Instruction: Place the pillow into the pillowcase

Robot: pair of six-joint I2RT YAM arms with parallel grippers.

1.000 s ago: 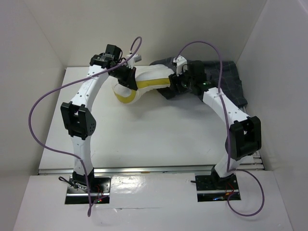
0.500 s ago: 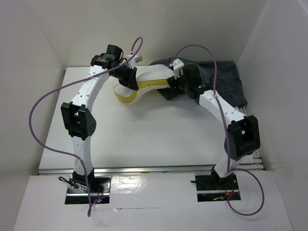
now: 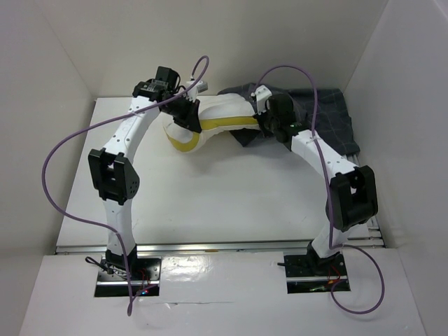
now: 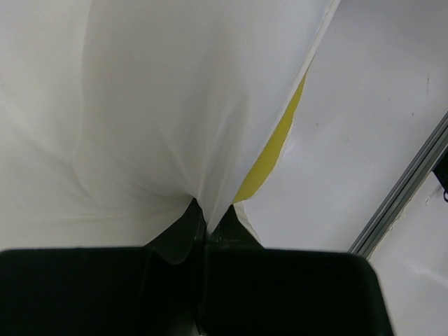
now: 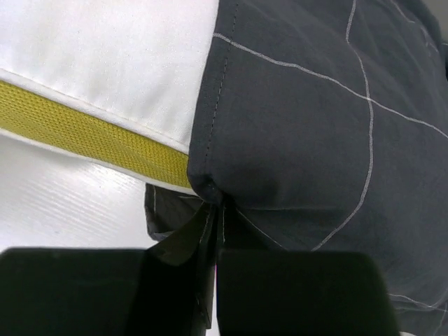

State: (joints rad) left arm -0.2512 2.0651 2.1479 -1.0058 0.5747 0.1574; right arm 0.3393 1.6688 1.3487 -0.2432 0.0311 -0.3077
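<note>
**Item: pillow (image 3: 222,112) on table (image 3: 210,189), far side.**

Views compared
- Top view: the only one showing both arms and the whole layout. The pillow lies along the far edge of the table, about midway across. The pillowcase (image 3: 329,119) is bunched at the table's far right corner.
- Left wrist view: shows what the top view hides behind the arm. The left claw (image 4: 205,234) is pressed together on a gathered fold of the pillow's white cloth, which fans out in creases from the pinch. A sliver of yellow trim (image 4: 276,147) and a metal rail (image 4: 406,182) at the table's edge show to the right.
- Right wrist view: the right claw (image 5: 217,217) is pinching the pillowcase at its stitched hem, at a corner of the opening. The thin pale grid lines show clearly here and only faintly from above.

Orientation
- Long axis runs left to right, along the table's far edge.
- Left end droops and curls toward the near side; right end points into the pillowcase opening.
- The yellow trim runs along the side facing the table's near edge.

Container and contents
- Pillowcase: the hem overlaps the pillow's right end, covering white face and trim alike.
- How deep the pillow reaches inside cannot be told.
- Most of the pillow lies outside, bare.
</note>
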